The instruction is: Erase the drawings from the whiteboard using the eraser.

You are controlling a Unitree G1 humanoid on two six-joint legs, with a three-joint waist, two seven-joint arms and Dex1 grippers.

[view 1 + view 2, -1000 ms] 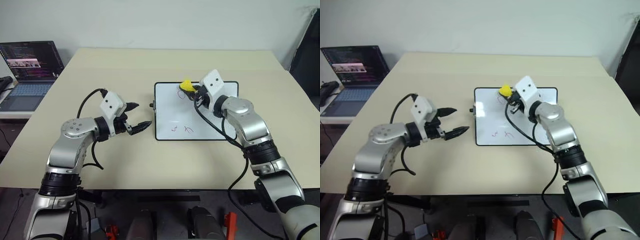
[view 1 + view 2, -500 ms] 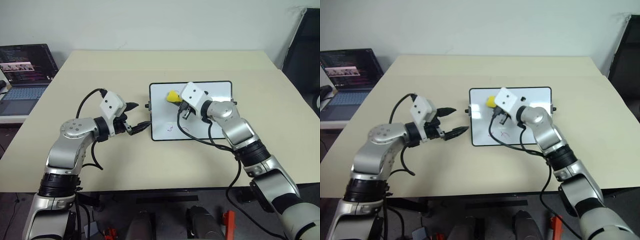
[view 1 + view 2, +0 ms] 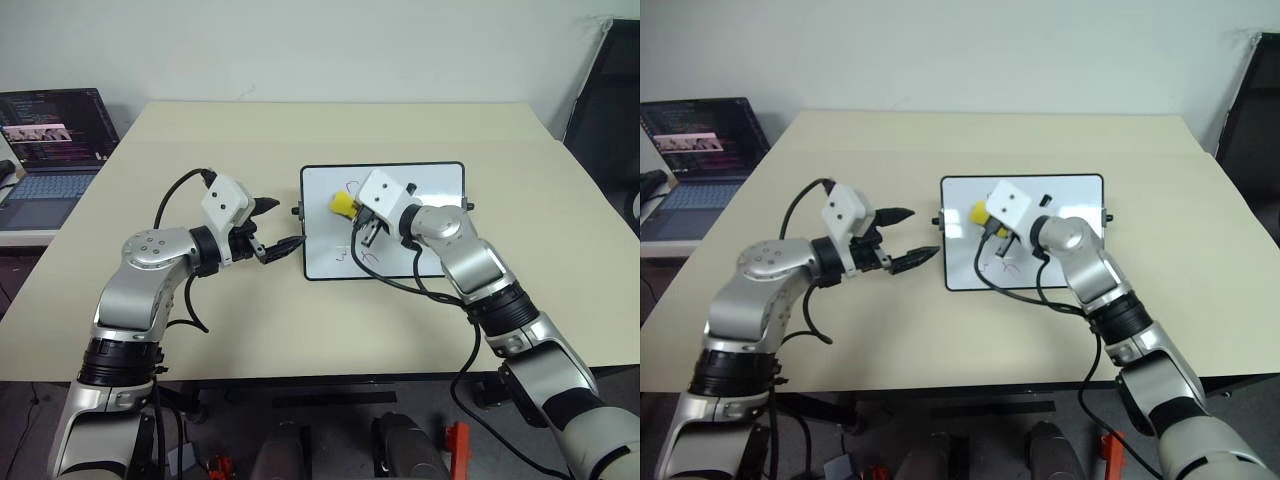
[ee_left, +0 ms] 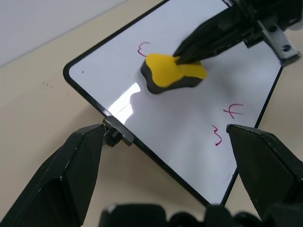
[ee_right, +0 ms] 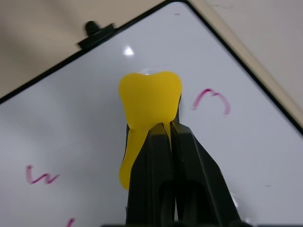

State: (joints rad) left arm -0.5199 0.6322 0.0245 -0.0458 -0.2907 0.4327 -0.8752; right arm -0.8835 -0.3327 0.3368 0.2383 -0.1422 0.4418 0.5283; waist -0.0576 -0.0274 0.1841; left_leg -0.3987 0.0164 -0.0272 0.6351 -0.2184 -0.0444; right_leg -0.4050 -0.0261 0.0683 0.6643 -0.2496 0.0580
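**Observer:** What has the right gripper (image 5: pixel 163 124) got?

**Operator:** I see its two black fingers pinched together on the rear edge of the eraser (image 5: pixel 149 101), so the yellow block sticks out ahead of the fingertips. I judge I grip it by the tail so the dark pad underneath lies flat on the whiteboard (image 3: pixel 430 180) with the fingers out of the way.

**Observer:** And the drawings?

**Operator:** A reddish squiggle (image 5: pixel 210 99) lies just beside the eraser, slightly past the fingertips on one side. Another squiggle (image 5: pixel 41 176) sits back beside the fingers on the other side. In the left wrist view there is one more mark, a hooked one (image 4: pixel 234 110), nearer the board's front edge, so wiping is not finished.

**Observer:** Why is the left gripper (image 3: pixel 277 227) parked there?

**Operator:** It hangs with its fingers spread, holding nothing, pointing at the board's near side edge where the small black knob (image 4: pixel 113 134) sits between its fingertips. I take it as standing ready to brace the board so it doesn't slide under the wipe. I cannot say it touches the frame.

**Observer:** Anything you can't read?

**Operator:** From the head views my right wrist covers the board's middle, so marks may lie under it. The eraser also hides whatever ink it rests on.
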